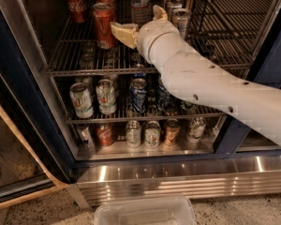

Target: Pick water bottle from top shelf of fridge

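Note:
The water bottle, clear with a reddish label band, stands at the back of the top shelf of the fridge; its cap is cut off by the frame's top edge. My gripper is over that wire rack, just in front of the bottle. It is open: one tan finger points left beside a red cola can, the other points up to the right of the bottle. My white arm enters from the right and hides the rack's middle.
Another cola can stands at the back left, and slim silver cans crowd the gripper's right side. Two lower racks hold several cans. The open glass door is at the left. A clear plastic bin sits on the floor.

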You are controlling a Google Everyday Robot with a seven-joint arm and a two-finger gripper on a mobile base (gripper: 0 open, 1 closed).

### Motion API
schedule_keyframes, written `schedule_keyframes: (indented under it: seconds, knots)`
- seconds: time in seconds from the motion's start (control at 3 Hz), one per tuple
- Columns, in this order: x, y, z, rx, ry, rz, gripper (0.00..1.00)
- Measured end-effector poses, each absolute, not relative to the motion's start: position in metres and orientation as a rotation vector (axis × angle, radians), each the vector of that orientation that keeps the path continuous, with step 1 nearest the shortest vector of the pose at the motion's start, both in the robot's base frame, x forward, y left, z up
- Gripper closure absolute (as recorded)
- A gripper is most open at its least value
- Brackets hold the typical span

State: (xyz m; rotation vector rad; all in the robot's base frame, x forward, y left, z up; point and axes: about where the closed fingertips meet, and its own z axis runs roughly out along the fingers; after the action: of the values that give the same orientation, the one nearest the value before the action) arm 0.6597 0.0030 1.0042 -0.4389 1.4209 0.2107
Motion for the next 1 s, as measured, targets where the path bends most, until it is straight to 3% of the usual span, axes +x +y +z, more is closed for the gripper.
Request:
schedule_keyframes:
  seconds: [0.33, 0.67, 1.0]
  knots:
    - [0.6671, -0.0066, 1.0071, -0.39, 1.406, 0.201, 0.26]
    - [0.6671, -0.007, 1.0084, -0.387, 1.403, 0.199, 0.09]
    - [0.6671, -0.007, 1.0084, -0.387, 1.403, 0.199, 0.06]
